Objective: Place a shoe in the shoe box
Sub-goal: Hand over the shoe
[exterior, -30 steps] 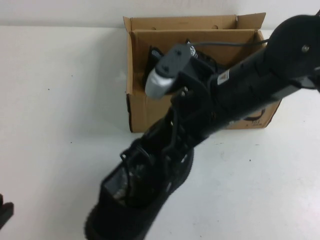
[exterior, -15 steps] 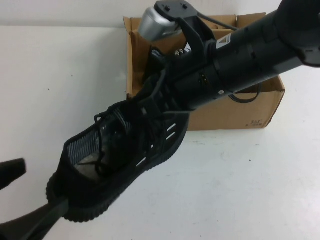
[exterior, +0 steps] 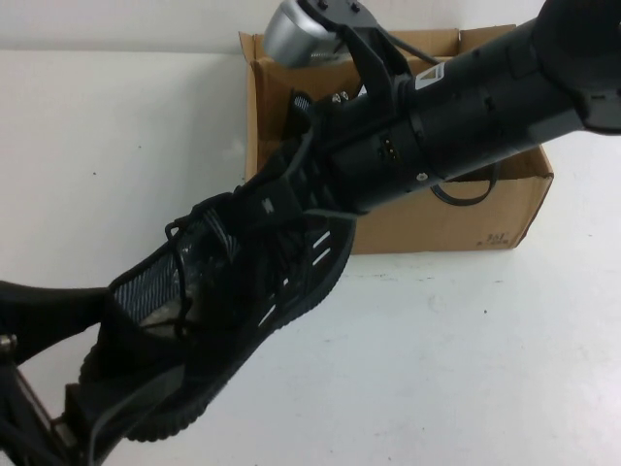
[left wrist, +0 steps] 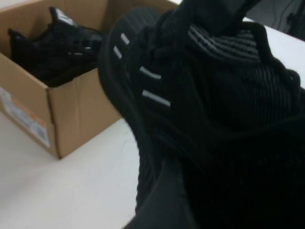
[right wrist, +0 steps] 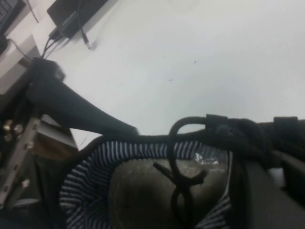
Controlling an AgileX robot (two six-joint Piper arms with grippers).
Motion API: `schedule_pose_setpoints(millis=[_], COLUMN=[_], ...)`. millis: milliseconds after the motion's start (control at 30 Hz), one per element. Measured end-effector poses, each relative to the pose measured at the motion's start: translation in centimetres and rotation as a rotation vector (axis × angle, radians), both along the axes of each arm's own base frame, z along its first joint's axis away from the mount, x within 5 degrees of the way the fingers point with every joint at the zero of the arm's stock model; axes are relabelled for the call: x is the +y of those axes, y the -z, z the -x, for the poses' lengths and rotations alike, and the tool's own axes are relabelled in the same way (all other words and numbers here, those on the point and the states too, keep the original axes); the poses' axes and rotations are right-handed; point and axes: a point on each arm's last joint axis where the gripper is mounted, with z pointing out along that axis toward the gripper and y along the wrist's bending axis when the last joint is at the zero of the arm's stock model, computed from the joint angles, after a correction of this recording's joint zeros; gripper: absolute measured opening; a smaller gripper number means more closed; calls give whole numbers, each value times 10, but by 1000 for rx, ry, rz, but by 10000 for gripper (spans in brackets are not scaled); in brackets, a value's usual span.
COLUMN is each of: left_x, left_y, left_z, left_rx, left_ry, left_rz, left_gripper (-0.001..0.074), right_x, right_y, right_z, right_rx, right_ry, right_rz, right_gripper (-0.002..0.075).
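A black knit shoe point(exterior: 243, 291) with pale side dashes hangs in the air in front of the brown cardboard shoe box point(exterior: 456, 218). My right gripper point(exterior: 291, 199) is shut on the shoe's upper by the laces, its arm crossing above the box. My left gripper point(exterior: 92, 354) comes in from the lower left, its fingers spread on either side of the shoe's lower end. The shoe fills the left wrist view point(left wrist: 214, 95). The right wrist view looks into its striped lining point(right wrist: 143, 191). A second identical shoe point(exterior: 296, 112) lies inside the box point(left wrist: 76, 114).
The white table point(exterior: 466, 369) spreads around the box. The box's short flaps point(exterior: 485, 41) stand up at the far side. A dark device with cables point(right wrist: 71, 14) lies on the table in the right wrist view.
My right gripper has raised the held shoe higher and swung it left. My left arm has moved from the lower left corner to the shoe's lower end.
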Motion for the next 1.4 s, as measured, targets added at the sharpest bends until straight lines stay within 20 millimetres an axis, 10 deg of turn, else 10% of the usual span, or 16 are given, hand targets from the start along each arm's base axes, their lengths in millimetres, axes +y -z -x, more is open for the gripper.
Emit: schedule_pose_setpoints(millis=[400, 867, 1400], left_x=[-11, -11, 10], left_y=[13, 9, -3], left_z=[-16, -21, -52], left_rx=[104, 80, 35], left_ry=[131, 96, -386], left_rz=[19, 67, 274], left_gripper=[60, 30, 30], right_x=[0, 0, -4], right_y=[0, -7, -21], right_z=[5, 3, -15], right_rx=[24, 96, 102], right_ry=[-45, 31, 281], right_rz=[3, -28, -65], right_gripper=[17, 340, 360])
